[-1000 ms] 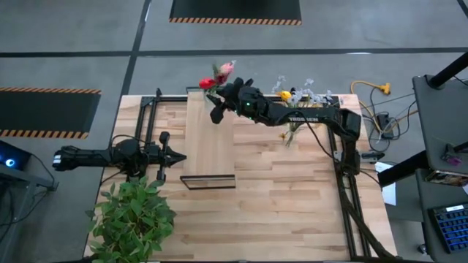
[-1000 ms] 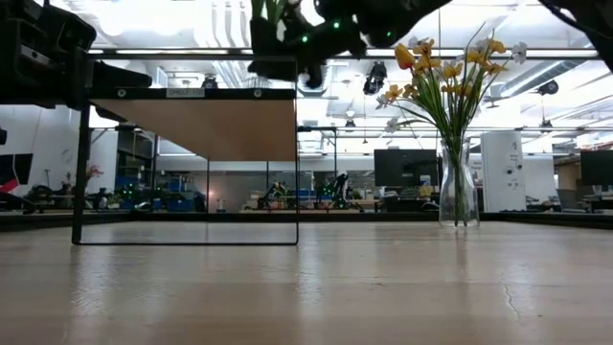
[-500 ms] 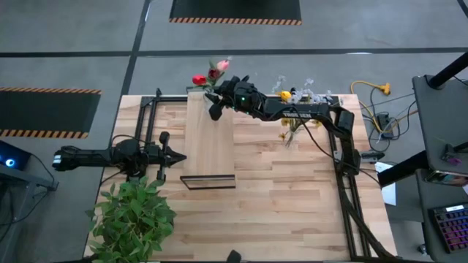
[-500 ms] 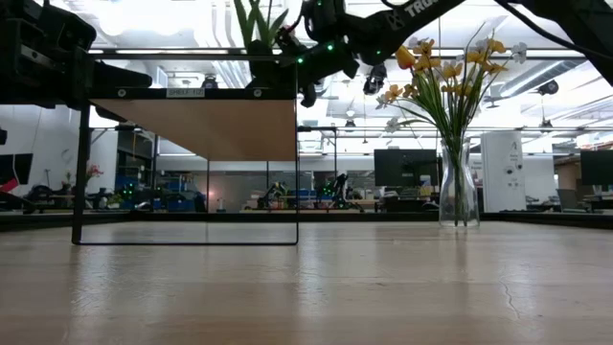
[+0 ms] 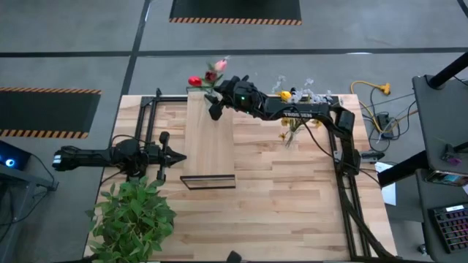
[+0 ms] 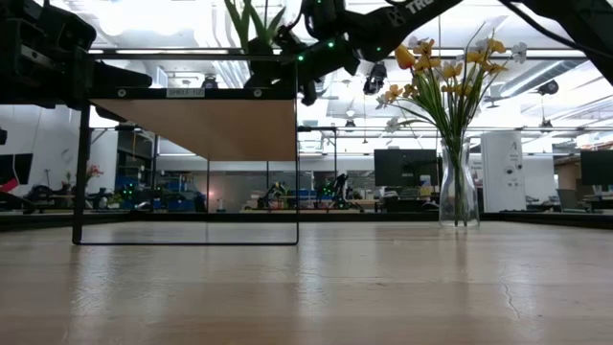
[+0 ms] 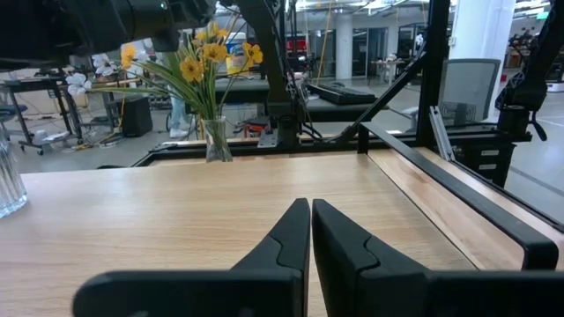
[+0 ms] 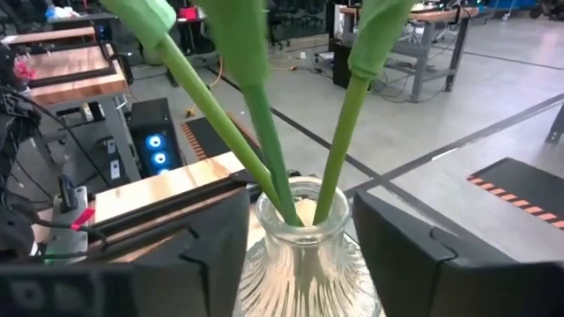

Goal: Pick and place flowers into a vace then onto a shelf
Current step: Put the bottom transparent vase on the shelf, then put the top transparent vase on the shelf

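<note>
My right gripper (image 5: 217, 103) is shut on a ribbed glass vase (image 8: 300, 242) that holds red and pink tulips (image 5: 207, 75) on green stems (image 8: 264, 132). It is above the far end of the light-wood shelf board (image 5: 210, 139) on its black frame (image 6: 187, 240). Whether the vase's base rests on the board, I cannot tell. A second glass vase (image 6: 458, 187) with yellow and pale flowers (image 6: 450, 57) stands on the table at the far right. My left gripper (image 5: 178, 156) is shut and empty, left of the shelf. My right gripper holds the vase by its narrow neck (image 8: 295, 207), just under the rim, pinched between its two fingers (image 8: 211, 255). The fingers come level from the table's right side. The vase stays upright, and the tulip stems rise out of its mouth.
A bushy green leafy plant (image 5: 135, 215) stands at the near left corner. The black frame rails (image 5: 150, 109) run along the table's left and right sides. Bare tabletop (image 5: 285, 204) lies near and right of the shelf. Cables (image 5: 373, 95) lie beyond the far right corner.
My right gripper has carried the vase of tulips toward the table's left and far edges, over the shelf's far end, and a little lower in the low view. The vase has stayed upright in the hold.
</note>
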Robot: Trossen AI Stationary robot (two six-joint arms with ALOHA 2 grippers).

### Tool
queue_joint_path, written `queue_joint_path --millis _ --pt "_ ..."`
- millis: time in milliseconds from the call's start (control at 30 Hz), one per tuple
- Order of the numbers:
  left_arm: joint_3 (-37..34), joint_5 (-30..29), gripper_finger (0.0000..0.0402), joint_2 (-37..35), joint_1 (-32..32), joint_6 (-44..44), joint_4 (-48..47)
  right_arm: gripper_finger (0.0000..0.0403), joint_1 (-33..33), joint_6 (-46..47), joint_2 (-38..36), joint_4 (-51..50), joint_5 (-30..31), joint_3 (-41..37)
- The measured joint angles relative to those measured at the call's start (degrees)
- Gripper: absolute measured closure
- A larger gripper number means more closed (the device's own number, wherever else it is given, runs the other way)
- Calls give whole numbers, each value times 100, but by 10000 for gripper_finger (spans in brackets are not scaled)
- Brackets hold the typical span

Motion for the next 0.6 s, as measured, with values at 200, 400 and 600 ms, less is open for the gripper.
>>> queue_joint_path --millis 200,400,600 --pt "2 0 402 0 0 0 0 167 20 -25 -35 -466 0 185" --pt "0 0 402 0 0 0 2 130 77 -71 -345 -1274 -2 289" --pt "2 0 402 -2 0 0 0 125 167 -158 -741 -1677 7 138"
